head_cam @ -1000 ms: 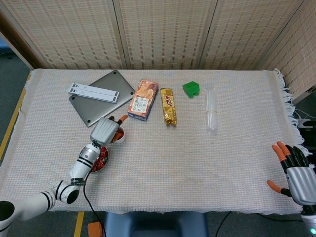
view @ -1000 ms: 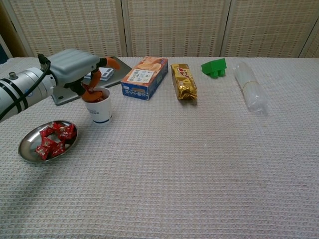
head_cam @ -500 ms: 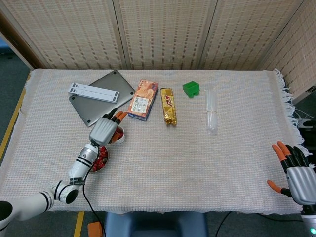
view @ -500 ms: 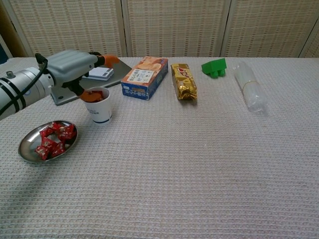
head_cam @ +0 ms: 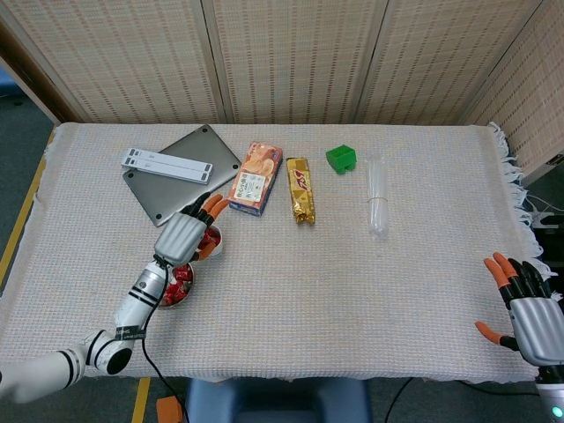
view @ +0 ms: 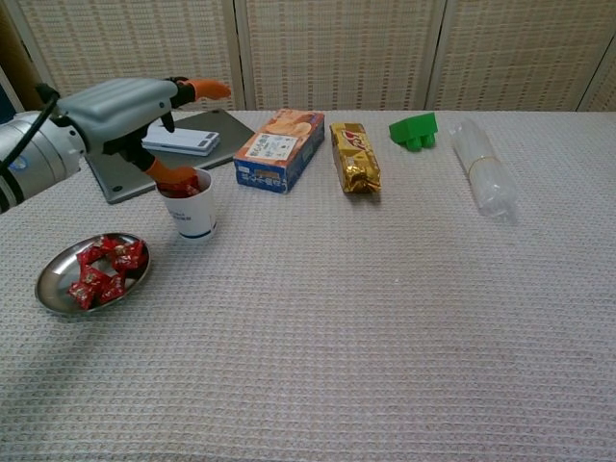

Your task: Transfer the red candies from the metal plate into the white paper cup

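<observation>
Woven screens close off the back of the scene, and a cloth-covered bench [head_cam: 352, 264] fills the lower part of both views. On the left side of the frame the left hand [view: 120, 104] hovers just above the mouth of the white paper cup [view: 191, 204], its fingers [view: 207, 89] spread and stretched forward, nothing visibly gripped; something red shows at the cup's rim, though whether it lies inside or at a fingertip I cannot tell. The metal plate [view: 53, 289] sits lower left of the cup, near it but apart, with several red candies [view: 106, 268] heaped over its middle and right side.

By my reading, one drop into the cup has just been made and more candies remain, so the task is partway through. The coming move turns on this: the plate lies below and to the left of the left hand in the chest view, toward the robot, so that hand must pull back and down from the cup to reach the heap.

The right hand [head_cam: 529, 308] waits at the lower right corner of the head view, fingers apart, holding nothing, well away from plate and cup.
</observation>
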`<state>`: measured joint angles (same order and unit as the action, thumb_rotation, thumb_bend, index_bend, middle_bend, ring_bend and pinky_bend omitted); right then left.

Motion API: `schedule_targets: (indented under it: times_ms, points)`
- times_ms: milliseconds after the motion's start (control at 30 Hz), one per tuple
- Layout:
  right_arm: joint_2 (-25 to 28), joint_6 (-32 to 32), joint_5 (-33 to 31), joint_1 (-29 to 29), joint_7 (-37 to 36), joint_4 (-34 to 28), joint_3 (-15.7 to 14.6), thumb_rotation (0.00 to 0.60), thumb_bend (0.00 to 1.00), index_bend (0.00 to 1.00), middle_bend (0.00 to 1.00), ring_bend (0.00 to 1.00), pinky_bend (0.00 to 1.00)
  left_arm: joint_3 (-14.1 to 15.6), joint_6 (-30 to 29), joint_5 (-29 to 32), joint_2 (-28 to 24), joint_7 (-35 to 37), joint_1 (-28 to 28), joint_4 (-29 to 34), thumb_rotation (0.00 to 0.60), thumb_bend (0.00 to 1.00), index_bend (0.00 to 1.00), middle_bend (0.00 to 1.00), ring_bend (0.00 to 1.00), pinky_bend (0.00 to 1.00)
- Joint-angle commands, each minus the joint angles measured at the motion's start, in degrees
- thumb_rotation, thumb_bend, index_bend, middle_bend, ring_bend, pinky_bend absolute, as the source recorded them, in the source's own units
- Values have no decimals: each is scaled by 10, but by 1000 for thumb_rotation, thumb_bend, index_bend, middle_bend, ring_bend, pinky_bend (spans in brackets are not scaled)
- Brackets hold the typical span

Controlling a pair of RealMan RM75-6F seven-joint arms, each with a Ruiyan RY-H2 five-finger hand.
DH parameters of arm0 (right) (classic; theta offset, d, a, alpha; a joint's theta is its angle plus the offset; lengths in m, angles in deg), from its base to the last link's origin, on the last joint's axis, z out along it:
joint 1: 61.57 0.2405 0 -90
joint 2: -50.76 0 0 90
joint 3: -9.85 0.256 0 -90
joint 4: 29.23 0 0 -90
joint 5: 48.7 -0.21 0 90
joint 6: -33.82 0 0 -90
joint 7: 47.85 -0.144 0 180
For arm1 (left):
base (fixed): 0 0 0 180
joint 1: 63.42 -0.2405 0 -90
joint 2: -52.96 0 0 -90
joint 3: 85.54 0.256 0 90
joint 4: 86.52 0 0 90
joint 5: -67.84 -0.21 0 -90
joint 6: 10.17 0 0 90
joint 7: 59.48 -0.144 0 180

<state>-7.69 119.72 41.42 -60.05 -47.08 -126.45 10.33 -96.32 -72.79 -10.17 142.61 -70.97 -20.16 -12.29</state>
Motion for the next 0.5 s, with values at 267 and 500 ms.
schedule_targets:
  times_ms: [267, 500]
  points:
    - [2, 4, 16, -1, -8, -1, -7, 600, 63, 0, 0, 0, 0, 106, -118, -61, -50, 2, -128, 75, 600, 308, 133, 199, 400, 796]
    - [2, 4, 28, 0, -10, -1, -12, 600, 63, 0, 0, 0, 0, 136, -103, -51, 1, -31, -164, -18, 600, 306, 242, 295, 617, 942]
